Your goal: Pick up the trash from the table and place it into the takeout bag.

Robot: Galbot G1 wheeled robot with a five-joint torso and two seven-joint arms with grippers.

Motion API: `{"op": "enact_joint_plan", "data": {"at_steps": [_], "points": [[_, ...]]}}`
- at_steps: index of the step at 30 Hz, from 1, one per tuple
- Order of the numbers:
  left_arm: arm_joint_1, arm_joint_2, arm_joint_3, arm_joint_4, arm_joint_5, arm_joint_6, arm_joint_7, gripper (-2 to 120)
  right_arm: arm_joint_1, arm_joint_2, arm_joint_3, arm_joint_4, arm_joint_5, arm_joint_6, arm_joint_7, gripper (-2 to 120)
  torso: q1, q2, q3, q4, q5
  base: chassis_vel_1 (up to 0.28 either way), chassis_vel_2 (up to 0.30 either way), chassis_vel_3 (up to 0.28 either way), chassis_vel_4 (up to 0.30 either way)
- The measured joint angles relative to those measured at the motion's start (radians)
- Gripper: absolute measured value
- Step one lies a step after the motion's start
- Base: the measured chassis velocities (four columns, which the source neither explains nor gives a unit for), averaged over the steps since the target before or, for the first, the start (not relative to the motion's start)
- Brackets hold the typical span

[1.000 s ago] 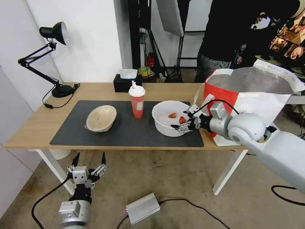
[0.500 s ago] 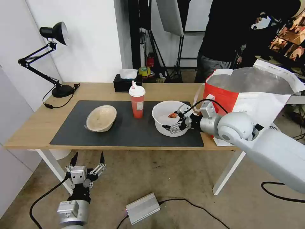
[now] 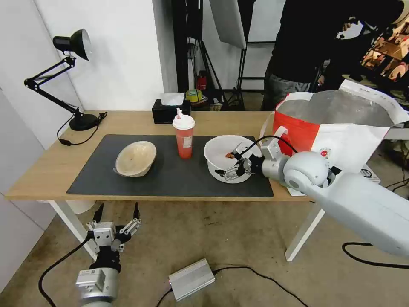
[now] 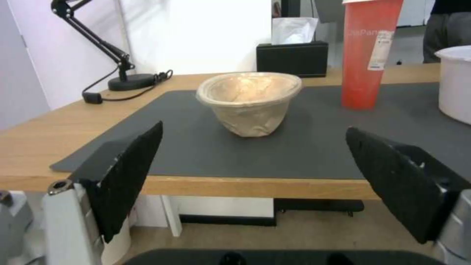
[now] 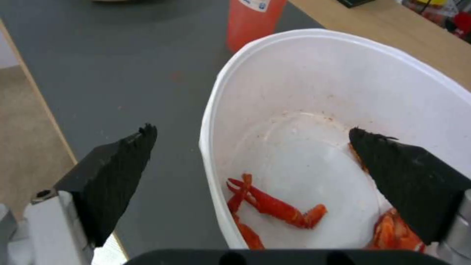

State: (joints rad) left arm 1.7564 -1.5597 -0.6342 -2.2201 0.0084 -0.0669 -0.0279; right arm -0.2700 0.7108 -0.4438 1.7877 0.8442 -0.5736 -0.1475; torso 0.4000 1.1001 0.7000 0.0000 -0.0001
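Observation:
On the dark mat (image 3: 170,179) of the table (image 3: 51,166) stand a beige bowl (image 3: 135,158), a red cup (image 3: 183,140) with white lid and straw, and a white bowl (image 3: 213,155). My right gripper (image 3: 226,163) is open over the white bowl's near rim. In the right wrist view the white bowl's (image 5: 304,95) wall lies between the gripper's (image 5: 251,130) fingers, with red scraps (image 5: 275,209) inside. The takeout bag (image 3: 341,140) stands open at the table's right end. My left gripper (image 3: 118,209) is open in front of the table's front edge, facing the beige bowl (image 4: 249,99).
A black tissue box (image 3: 168,111) sits behind the cup, and a black desk lamp (image 3: 72,76) stands at the back left corner. A silver box (image 3: 191,279) with cables lies on the floor. A person stands behind the bag.
My right gripper has moved left across the white bowl, from its right side to its near rim. The left arm has barely moved.

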Motion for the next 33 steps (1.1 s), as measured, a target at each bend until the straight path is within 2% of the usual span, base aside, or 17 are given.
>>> {"op": "enact_joint_plan", "data": {"at_steps": [33], "points": [[-0.006, 0.001, -0.003, 0.004, -0.005, -0.001, -0.001, 100, 0.009, 0.073, -0.064, -0.070, -0.011, -0.017, 0.046, 100, 0.000, 0.000, 0.000, 0.0000, 0.0001, 0.000, 0.000, 0.000, 0.000]]}}
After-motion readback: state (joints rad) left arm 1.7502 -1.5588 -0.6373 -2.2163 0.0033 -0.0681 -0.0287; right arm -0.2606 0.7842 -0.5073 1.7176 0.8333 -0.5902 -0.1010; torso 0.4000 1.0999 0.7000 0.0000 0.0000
